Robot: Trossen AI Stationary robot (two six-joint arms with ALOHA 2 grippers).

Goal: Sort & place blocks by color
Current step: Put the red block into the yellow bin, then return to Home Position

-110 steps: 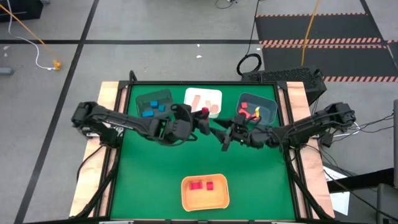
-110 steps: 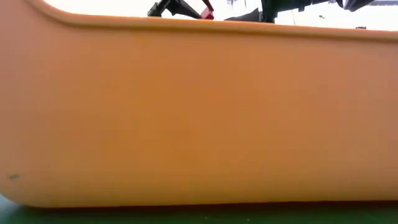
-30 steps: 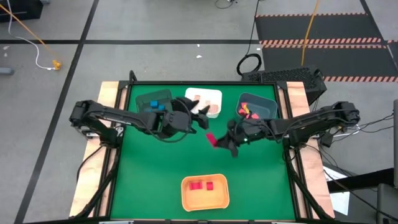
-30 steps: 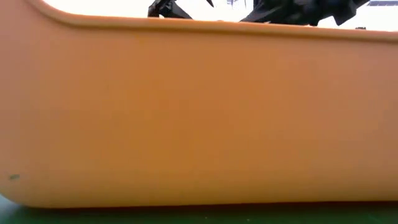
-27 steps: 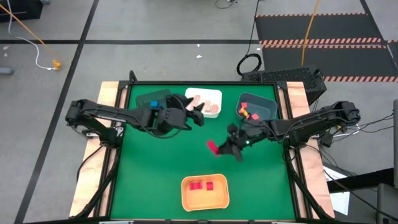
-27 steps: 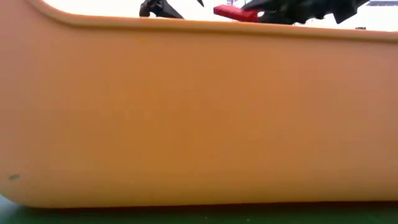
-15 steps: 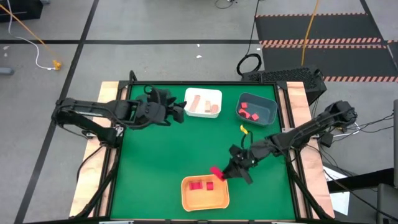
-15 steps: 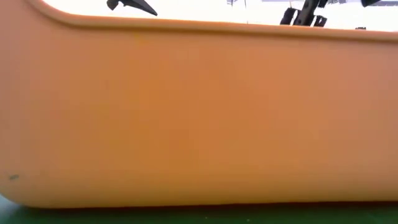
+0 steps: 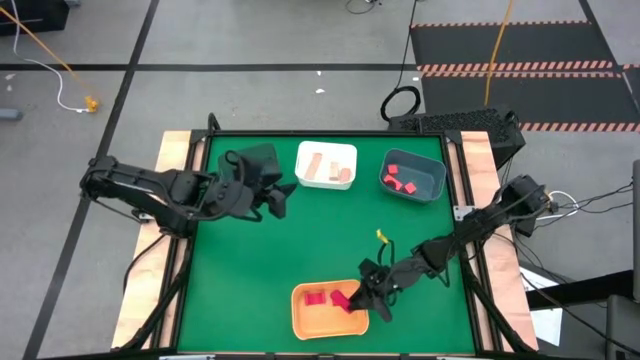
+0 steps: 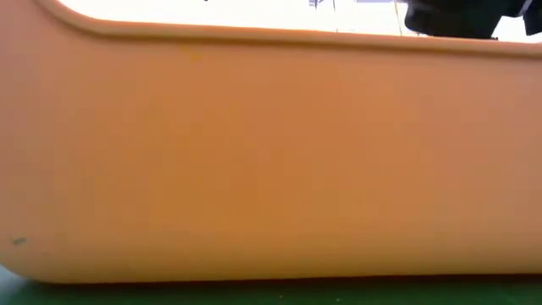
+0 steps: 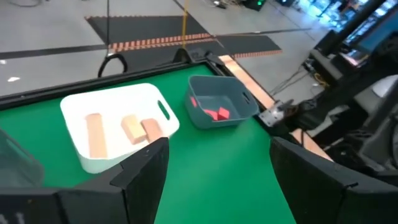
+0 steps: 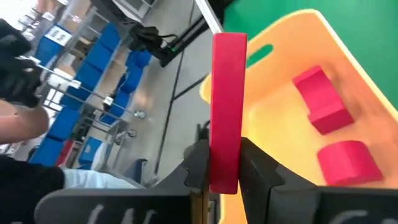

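My right gripper (image 9: 357, 297) is shut on a flat red block (image 12: 227, 93) over the right part of the orange bin (image 9: 303, 322) at the table's near edge. Two more red blocks (image 12: 320, 99) lie on that bin's floor. My left gripper (image 9: 283, 197) hangs open and empty over the green mat, left of the white bin (image 9: 327, 152), which holds tan blocks (image 11: 134, 129). The grey bin (image 9: 430, 185) at the back right holds red pieces (image 11: 214, 114). My right gripper pinches the flat red block between its two fingers by its two broad faces, near one end (image 12: 225, 163). The fingers come from the table's right, slanting a little downward. The rest of the block sticks out past the fingertips, lifted clear above the orange bin's floor.
A translucent bin's edge (image 11: 12, 165) shows beside the white bin in the left wrist view. The orange bin's wall (image 10: 254, 152) fills the low view, with a dark arm (image 10: 457, 17) above its rim. Bare green mat (image 9: 260, 270) lies between the bins.
My right gripper has carried the red block from the table's middle toward the near edge and downward, ending over the orange bin, still shut on it. My left gripper has drawn back toward the table's left, away from the white bin, and has opened wider.
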